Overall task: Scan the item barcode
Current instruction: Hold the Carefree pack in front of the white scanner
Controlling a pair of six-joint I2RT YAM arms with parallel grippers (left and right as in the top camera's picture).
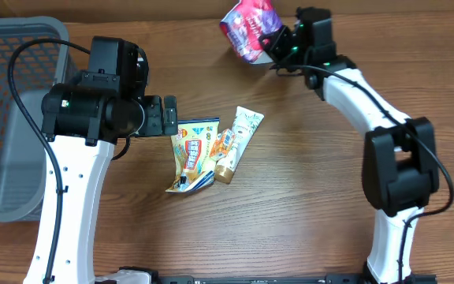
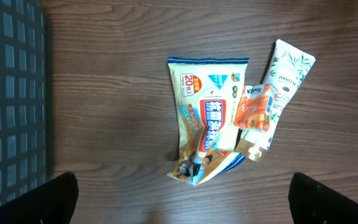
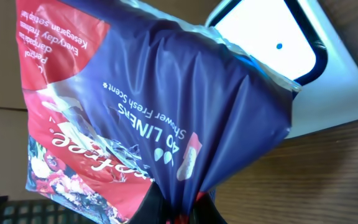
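Note:
My right gripper (image 1: 275, 44) (image 3: 179, 211) is shut on a pinched edge of a red and purple soft packet (image 1: 249, 27) (image 3: 135, 106), held up at the table's far edge. In the right wrist view the packet hangs in front of a white scanner (image 3: 347, 81) with a bright window, covering its left part. No barcode shows on the packet's visible side. My left gripper (image 1: 169, 118) (image 2: 188, 199) stands open above the table with nothing between its fingers, just left of a small pile of items.
The pile holds a yellow packet (image 1: 194, 154) (image 2: 207, 118), an orange sachet (image 1: 223, 146) (image 2: 255, 107) and a white tube (image 1: 243, 134) (image 2: 288, 74). A grey mesh basket (image 1: 6, 118) (image 2: 11, 93) stands at the left edge.

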